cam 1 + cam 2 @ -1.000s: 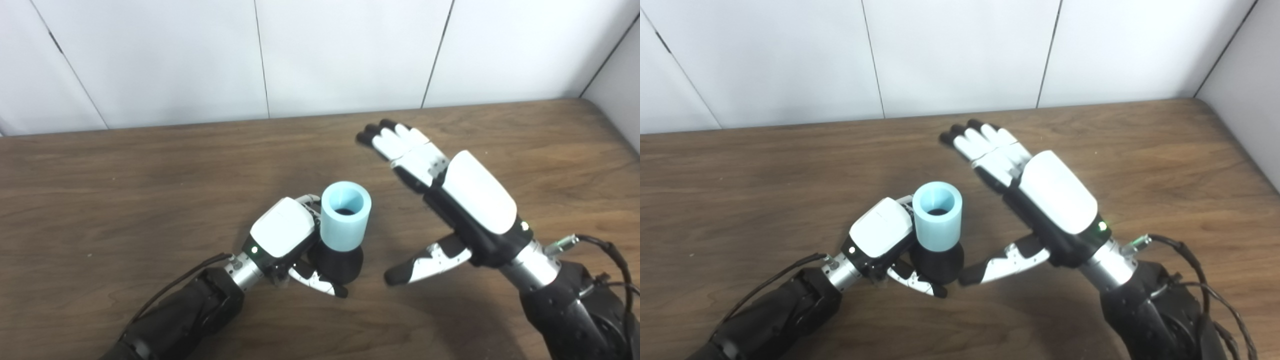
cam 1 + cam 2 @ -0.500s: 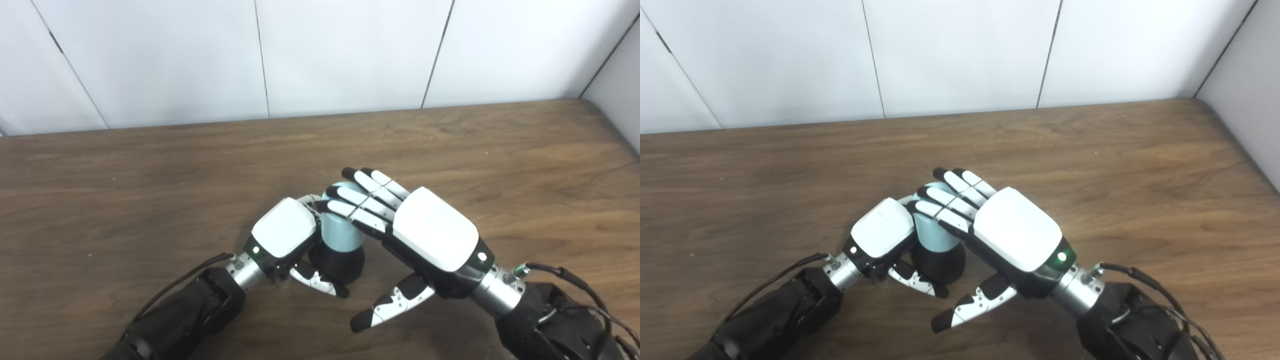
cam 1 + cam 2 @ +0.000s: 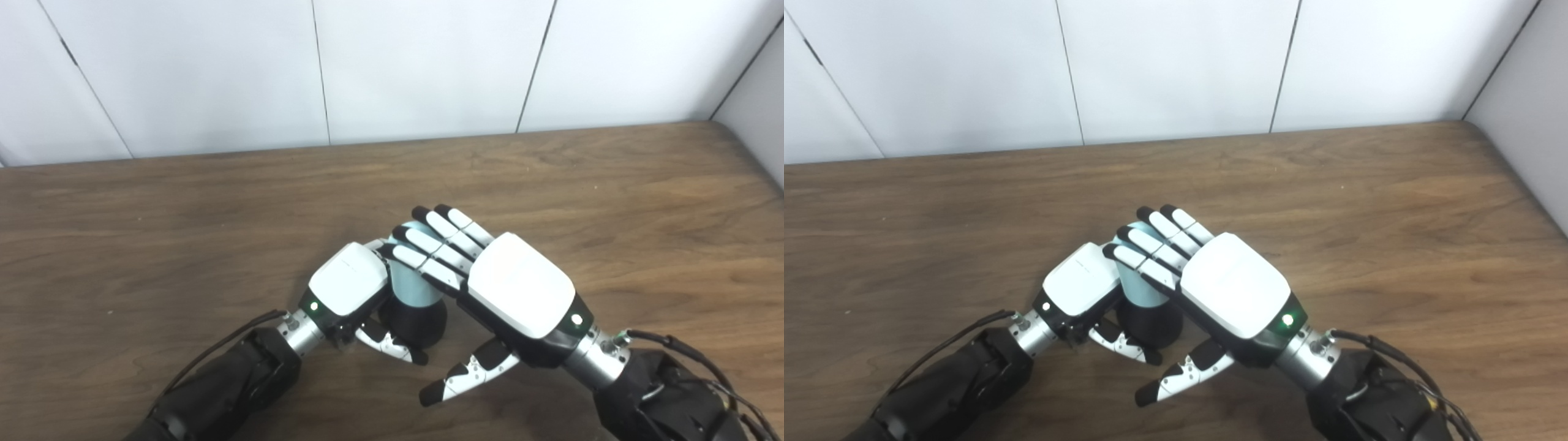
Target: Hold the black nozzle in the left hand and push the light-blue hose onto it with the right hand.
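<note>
The black nozzle (image 3: pixel 413 320) stands on the wooden table (image 3: pixel 184 208) near the front middle, its cone-shaped base visible. My left hand (image 3: pixel 350 286) is shut on it, thumb curled round the front of the base. The light-blue hose (image 3: pixel 409 286), a short tube, sits upright on top of the nozzle. My right hand (image 3: pixel 490 275) lies flat over the hose's top end, fingers (image 3: pixel 438 242) stretched straight across it and thumb (image 3: pixel 468 376) sticking out below, apart from the nozzle. The hose's opening is hidden under those fingers. The same hose (image 3: pixel 1139 288) shows in the right eye view.
White wall panels (image 3: pixel 429 61) stand along the table's far edge, and a wall closes in at the right corner (image 3: pixel 753 116). A black cable (image 3: pixel 692 361) loops beside the right wrist, another (image 3: pixel 220 346) along the left forearm.
My right hand swung in from the right, where it hung open away from the hose, and came down flat on the hose's top, then shifted slightly left. The left hand stayed still.
</note>
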You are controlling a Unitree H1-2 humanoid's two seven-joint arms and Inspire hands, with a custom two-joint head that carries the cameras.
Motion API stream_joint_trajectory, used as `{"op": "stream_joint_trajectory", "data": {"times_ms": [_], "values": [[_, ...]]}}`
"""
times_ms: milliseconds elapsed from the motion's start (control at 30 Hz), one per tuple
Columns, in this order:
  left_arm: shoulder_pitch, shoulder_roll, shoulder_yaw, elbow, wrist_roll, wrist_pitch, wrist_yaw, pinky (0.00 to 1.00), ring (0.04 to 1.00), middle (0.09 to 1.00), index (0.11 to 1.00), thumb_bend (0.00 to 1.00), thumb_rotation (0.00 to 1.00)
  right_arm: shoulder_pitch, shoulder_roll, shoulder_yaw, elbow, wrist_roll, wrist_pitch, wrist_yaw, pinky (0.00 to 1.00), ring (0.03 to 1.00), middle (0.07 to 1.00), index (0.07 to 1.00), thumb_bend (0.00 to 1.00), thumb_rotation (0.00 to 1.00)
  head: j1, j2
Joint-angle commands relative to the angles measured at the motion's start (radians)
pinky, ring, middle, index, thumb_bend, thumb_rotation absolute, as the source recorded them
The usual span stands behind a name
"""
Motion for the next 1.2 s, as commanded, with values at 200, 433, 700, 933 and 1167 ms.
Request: {"op": "stream_joint_trajectory", "data": {"times_ms": [200, 433, 700, 933, 1167], "values": [[0.147, -0.007, -0.131, 0.111, 0.118, -0.02, -0.168, 0.75, 0.458, 0.437, 0.526, 0.51, 0.0, 0.021, -0.021, 0.008, 0.024, 0.026, -0.027, -0.016, 0.77, 0.832, 0.842, 0.805, 0.85, 0.78, -0.002, 0.002], [0.148, -0.005, -0.132, 0.108, 0.12, -0.014, -0.173, 0.76, 0.461, 0.434, 0.526, 0.51, 0.0, 0.039, -0.037, 0.013, 0.047, 0.077, -0.05, -0.099, 0.59, 0.661, 0.691, 0.649, 0.86, 0.75, -0.005, 0.002], [0.15, -0.006, -0.132, 0.104, 0.122, -0.006, -0.172, 0.74, 0.445, 0.432, 0.522, 0.51, 0.0, 0.047, -0.056, 0.022, 0.074, 0.107, -0.077, -0.169, 0.54, 0.617, 0.636, 0.599, 0.83, 0.74, -0.001, 0.002], [0.15, -0.006, -0.129, 0.109, 0.112, -0.015, -0.167, 0.73, 0.432, 0.436, 0.516, 0.51, 0.0, 0.065, -0.083, 0.048, 0.073, 0.076, -0.053, -0.109, 0.65, 0.745, 0.764, 0.713, 0.8, 0.76, 0.002, -0.002], [0.147, -0.001, -0.133, 0.105, 0.118, -0.012, -0.182, 0.76, 0.467, 0.441, 0.523, 0.51, 0.0, 0.104, -0.085, 0.077, 0.059, -0.04, -0.022, -0.001, 0.85, 0.951, 0.955, 0.934, 0.78, 0.89, 0.001, -0.006]]}}
